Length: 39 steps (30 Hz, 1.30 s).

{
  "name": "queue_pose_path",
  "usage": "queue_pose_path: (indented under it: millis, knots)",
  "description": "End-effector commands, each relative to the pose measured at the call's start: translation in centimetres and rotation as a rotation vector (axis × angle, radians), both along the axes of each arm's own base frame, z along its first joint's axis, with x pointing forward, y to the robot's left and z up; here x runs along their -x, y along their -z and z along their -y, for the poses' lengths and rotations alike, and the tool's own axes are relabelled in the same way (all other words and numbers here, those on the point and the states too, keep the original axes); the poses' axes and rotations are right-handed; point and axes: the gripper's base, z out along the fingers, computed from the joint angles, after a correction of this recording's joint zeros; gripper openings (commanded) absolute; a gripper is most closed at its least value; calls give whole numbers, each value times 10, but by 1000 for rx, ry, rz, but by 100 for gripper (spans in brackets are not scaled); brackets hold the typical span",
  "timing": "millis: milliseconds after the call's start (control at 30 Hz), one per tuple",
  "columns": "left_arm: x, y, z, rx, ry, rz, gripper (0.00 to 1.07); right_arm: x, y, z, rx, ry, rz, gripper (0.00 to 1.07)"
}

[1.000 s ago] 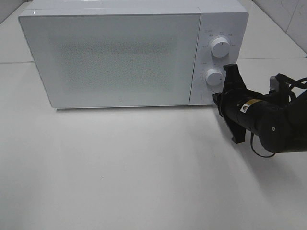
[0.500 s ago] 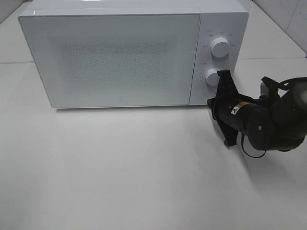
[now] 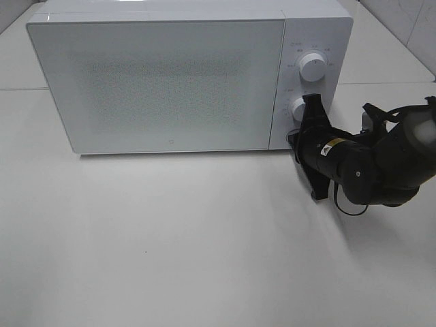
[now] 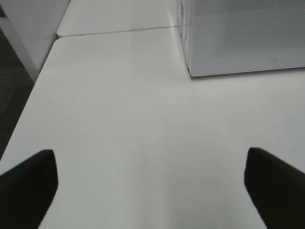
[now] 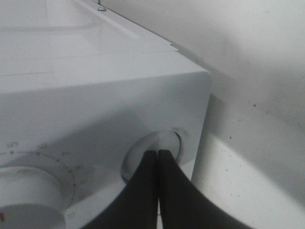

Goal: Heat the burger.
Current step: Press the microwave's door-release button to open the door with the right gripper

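The burger is out of view. The white microwave (image 3: 163,82) stands at the back of the table with its door closed. My right gripper (image 3: 295,140) is shut, and its joined tips (image 5: 157,153) touch the round button (image 5: 169,141) at the bottom of the control panel, below the lower knob (image 3: 300,109). My left gripper (image 4: 150,167) is open, with its two dark fingers (image 4: 28,183) wide apart above bare table and nothing between them. It hangs off the microwave's left front corner (image 4: 188,71) and does not show in the exterior high view.
An upper knob (image 3: 313,67) sits above the lower one on the panel. The white table (image 3: 170,238) stretches in front of the microwave. A table edge and dark floor (image 4: 12,71) lie beside the left gripper.
The right arm has moved left, towards the microwave's control panel, bringing its shut tips onto the round button. The microwave door stays closed.
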Motion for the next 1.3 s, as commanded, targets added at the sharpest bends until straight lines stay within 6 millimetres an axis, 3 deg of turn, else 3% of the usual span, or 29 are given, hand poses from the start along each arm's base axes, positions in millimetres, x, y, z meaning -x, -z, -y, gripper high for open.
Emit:
queue_pose_path:
  millis: [33, 667, 1300]
  knots:
    - [2, 1, 0, 3, -4, 20, 101, -8, -5, -2, 5, -10, 40, 0]
    - [2, 1, 0, 3, -4, 20, 101, -15, -22, 2, 33, 29, 245, 0]
    - [2, 1, 0, 3, -4, 20, 101, -25, -28, 1, 27, 55, 285, 0]
